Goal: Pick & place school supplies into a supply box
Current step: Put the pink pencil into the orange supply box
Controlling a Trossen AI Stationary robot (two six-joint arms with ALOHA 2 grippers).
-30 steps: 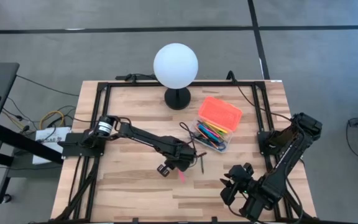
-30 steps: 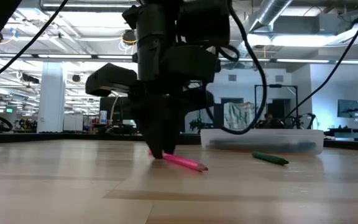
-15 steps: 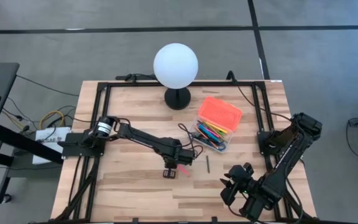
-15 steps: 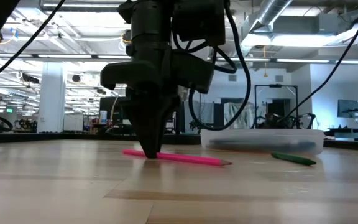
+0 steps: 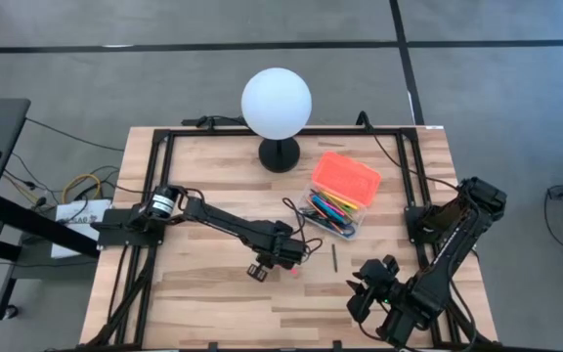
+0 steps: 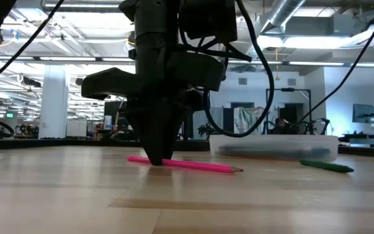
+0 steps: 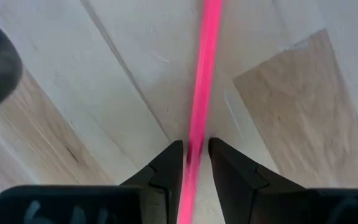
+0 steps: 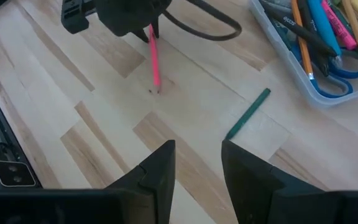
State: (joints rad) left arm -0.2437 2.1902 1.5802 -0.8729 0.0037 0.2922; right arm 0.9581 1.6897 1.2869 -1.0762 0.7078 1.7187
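The supply box [image 5: 340, 198] sits open on the right half of the table, its orange lid [image 5: 346, 175] folded back on the far side, and most of the school supplies [image 8: 319, 31] already lie inside it: pens and markers in several colours, with the blue-handled scissors [image 8: 344, 65] among them. Two pieces are left out on the wood. The pink pencil [image 6: 184, 164] lies flat near the middle of the table, and the left gripper [image 7: 196, 154] stands straight down over one end of it, its fingers parted on either side of the shaft (the pencil still rests on the board, so the lift is not yet made). The green pencil [image 8: 247, 113] lies loose a little to the right, between the pink one and the box, with nothing touching it. The right gripper [image 8: 197, 160] waits at the near right corner, jaws apart and empty. By my reckoning the job is mostly done: two pieces remain, neither yet gripped.
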